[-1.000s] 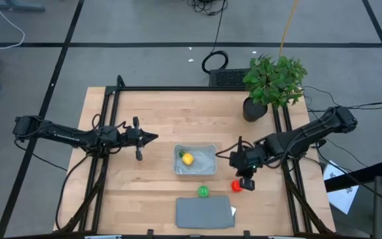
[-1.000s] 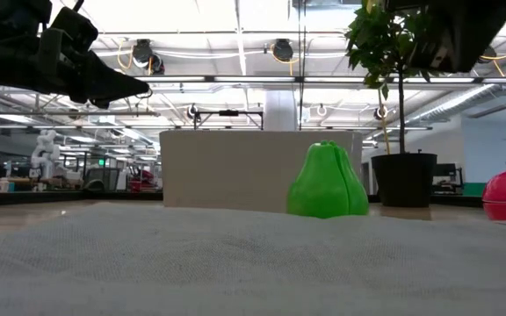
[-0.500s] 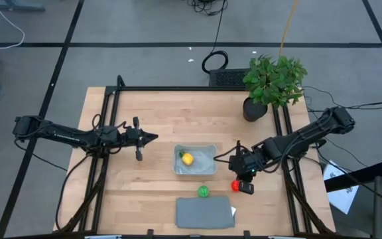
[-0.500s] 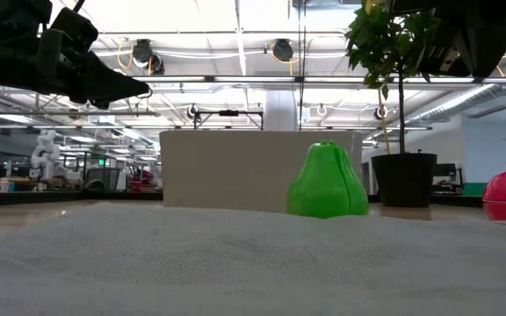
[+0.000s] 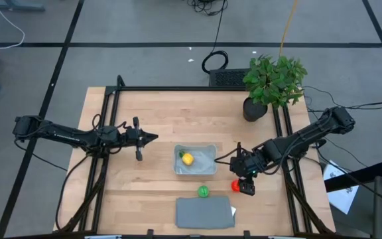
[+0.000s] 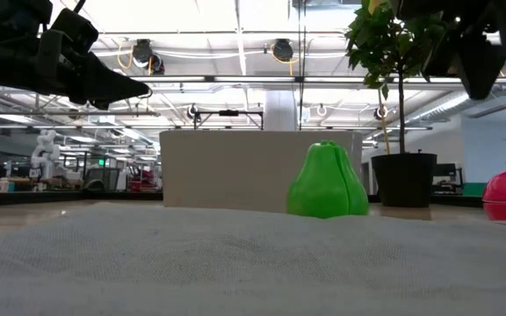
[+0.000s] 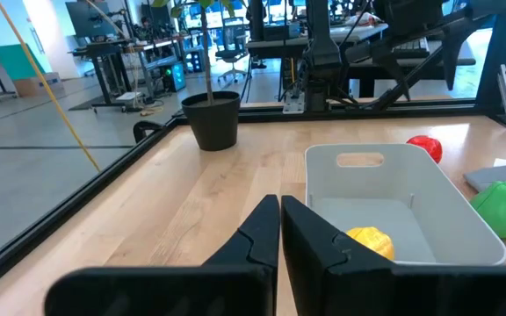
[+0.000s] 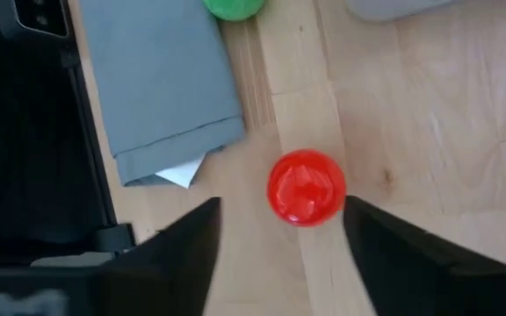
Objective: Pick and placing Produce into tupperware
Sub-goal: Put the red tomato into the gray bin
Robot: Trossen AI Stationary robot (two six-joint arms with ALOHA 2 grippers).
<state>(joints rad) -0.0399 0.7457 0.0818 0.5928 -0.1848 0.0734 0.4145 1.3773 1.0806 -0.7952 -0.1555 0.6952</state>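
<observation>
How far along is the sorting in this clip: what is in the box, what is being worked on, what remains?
Done: the yellow piece lies inside the tupperware. In hand: the right claw hangs open above the red round piece, which sits on the table, not gripped. Left: that red one and the green piece beside the grey cloth. The left claw waits shut, short of the box.

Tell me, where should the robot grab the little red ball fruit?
Best from straight above, squeezing its round sides at the widest part. The red fruit sits alone on the wood, and the right gripper, open, hovers over it with a finger either side.
</observation>
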